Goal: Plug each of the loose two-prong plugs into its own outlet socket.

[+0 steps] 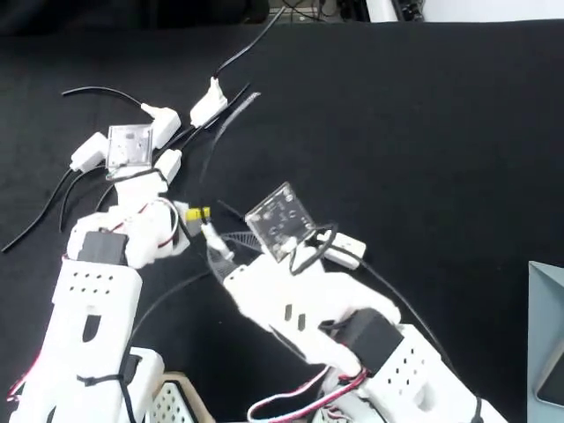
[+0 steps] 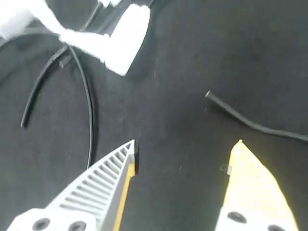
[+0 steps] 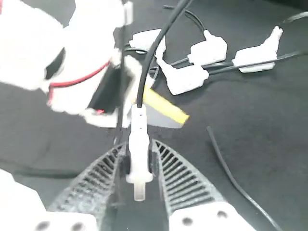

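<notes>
Bare black table (image 1: 423,132) runs wide toward the far right corner, open to a passing gripper. The far left corner is crowded with white plugs and sockets (image 1: 166,116) and trailing black cables (image 2: 91,115). Toward the near edge the left gripper (image 2: 186,143), fingers spread, and the right gripper (image 3: 139,161), clamped on a plug (image 3: 138,139), stand near each other, narrowing the gap between them; a grey object (image 1: 548,335) sits at the right edge

We see the bench (image 1: 423,132) covered in matt black cloth. The plug (image 3: 138,159) is smooth white plastic with a soft sheen, and its cable (image 3: 140,94) has a smooth black sheath. The right gripper (image 3: 138,147) has ribbed, matt grey plastic fingers (image 3: 180,178). On the left gripper (image 2: 186,142), one finger is ribbed white plastic and the other is smooth and yellow.
</notes>
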